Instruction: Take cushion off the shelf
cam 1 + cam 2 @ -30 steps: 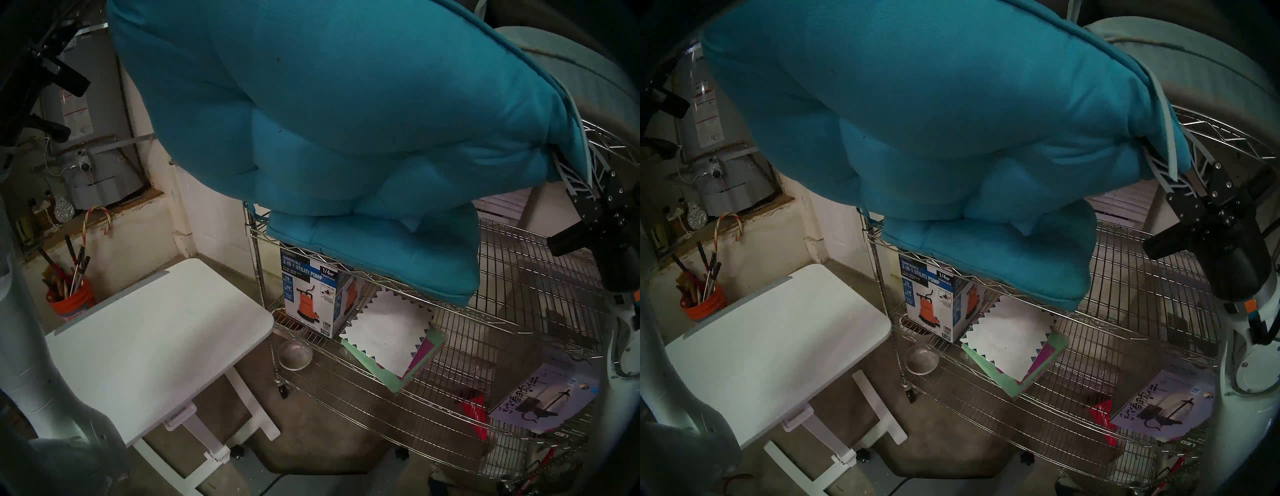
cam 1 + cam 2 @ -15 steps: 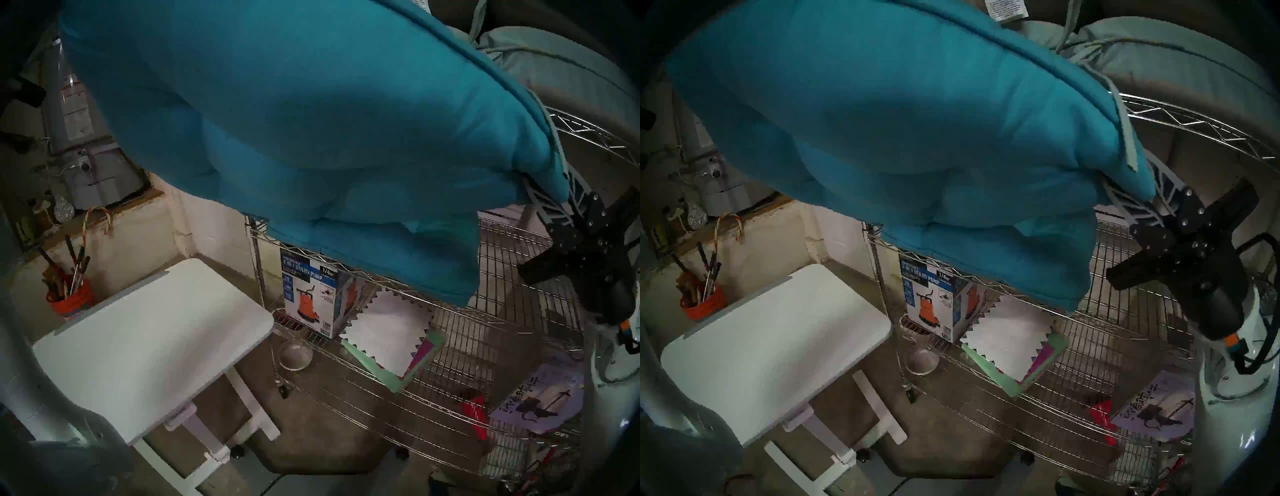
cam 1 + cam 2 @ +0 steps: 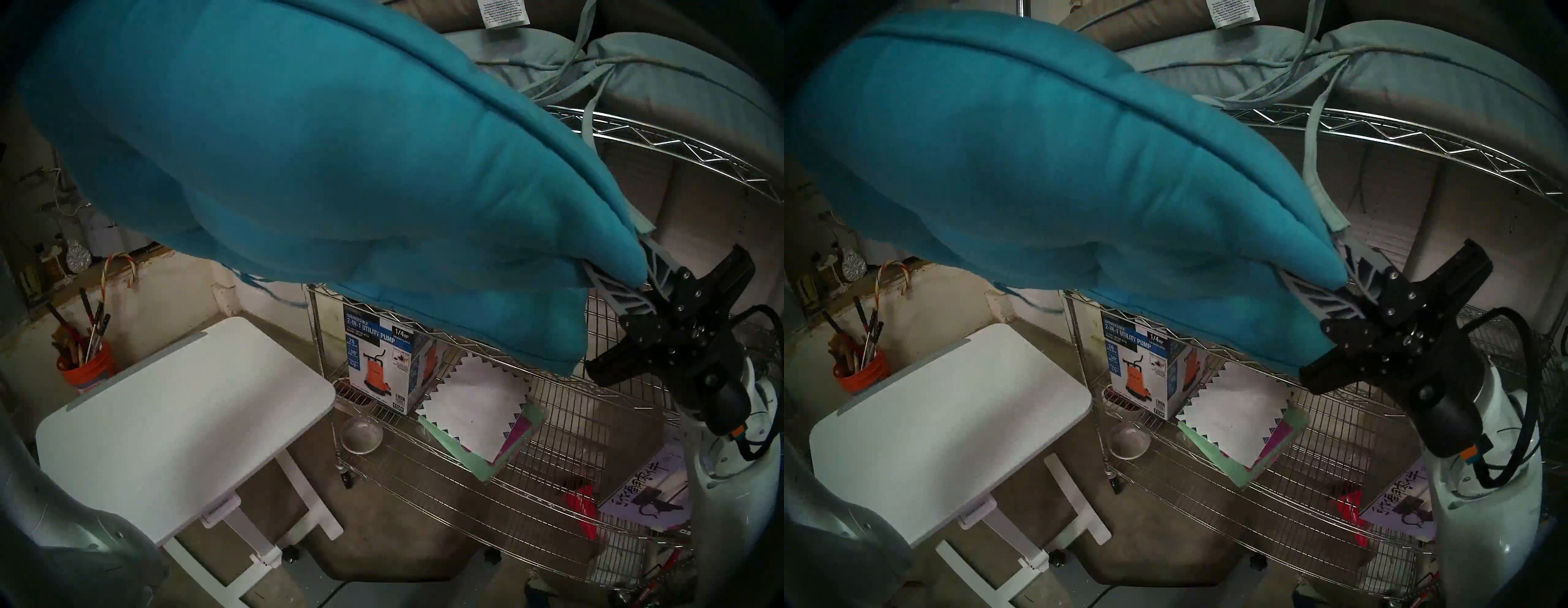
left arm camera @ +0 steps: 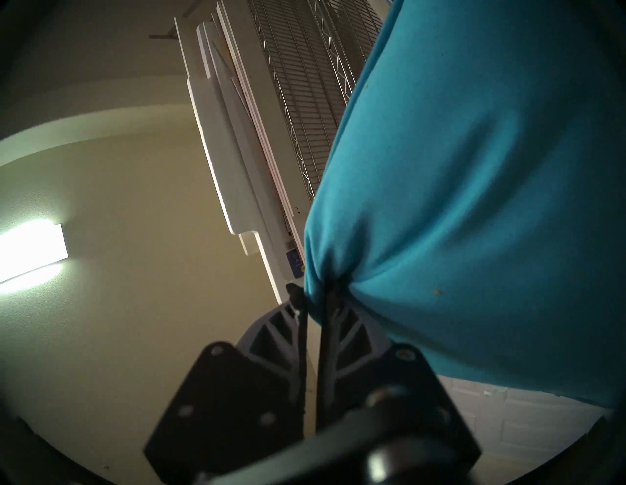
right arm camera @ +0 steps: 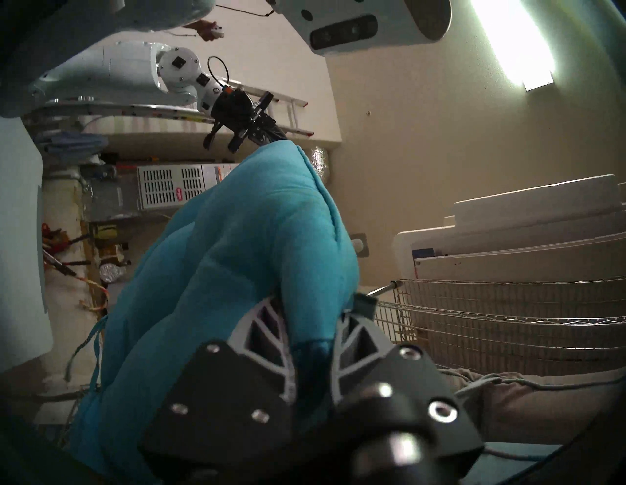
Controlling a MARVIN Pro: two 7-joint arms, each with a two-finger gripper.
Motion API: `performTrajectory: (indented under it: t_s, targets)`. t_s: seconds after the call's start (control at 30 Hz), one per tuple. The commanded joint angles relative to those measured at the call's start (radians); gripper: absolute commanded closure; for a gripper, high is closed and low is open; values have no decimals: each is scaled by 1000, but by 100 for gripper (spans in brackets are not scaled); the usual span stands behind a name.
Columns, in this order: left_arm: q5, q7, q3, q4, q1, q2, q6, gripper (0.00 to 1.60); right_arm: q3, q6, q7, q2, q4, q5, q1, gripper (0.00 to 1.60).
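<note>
Both hands pinch opposite corners of the teal cushion (image 3: 339, 170), left hand (image 4: 313, 298) and right hand (image 3: 628, 276), so it hangs spread clear above the shelf (image 3: 636, 140), its lower edge near the middle tier.

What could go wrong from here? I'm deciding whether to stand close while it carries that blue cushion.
Each grip is only a pinch of fabric: the left gripper holds a bunched corner, the right gripper an edge of the blue cushion, so the cushion could slip free.

Another blue cushion lies on the wire shelf beneath the held one, and a grey strap from the pale cushion lies against the held one; either might snag.

The cushion blocks much of the head view.
</note>
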State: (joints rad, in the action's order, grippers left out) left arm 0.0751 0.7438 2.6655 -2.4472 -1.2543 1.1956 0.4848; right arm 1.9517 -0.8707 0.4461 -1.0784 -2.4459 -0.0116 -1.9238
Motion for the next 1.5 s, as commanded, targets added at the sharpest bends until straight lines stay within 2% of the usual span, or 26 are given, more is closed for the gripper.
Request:
performTrajectory:
  t_s: [0.0,0.13,0.3,0.77,1.1,1.47]
  targets:
    - [-38,7,124,4,-2,22,-10,160,-69,16,3,1,2,19,27,160]
    - [-63,37,180,4,-19,41,-6,160,-127,29,9,-3,2,43,43,160]
    - [-83,71,214,4,-32,72,-5,160,-205,61,19,-21,2,104,60,160]
    - [-94,128,214,4,-57,148,6,160,-406,159,36,-98,2,309,116,160]
    - [-45,127,214,5,-75,181,20,160,-561,264,54,-160,2,486,200,160]
    - [56,114,214,90,-94,200,46,160,-728,334,66,-267,60,645,311,160]
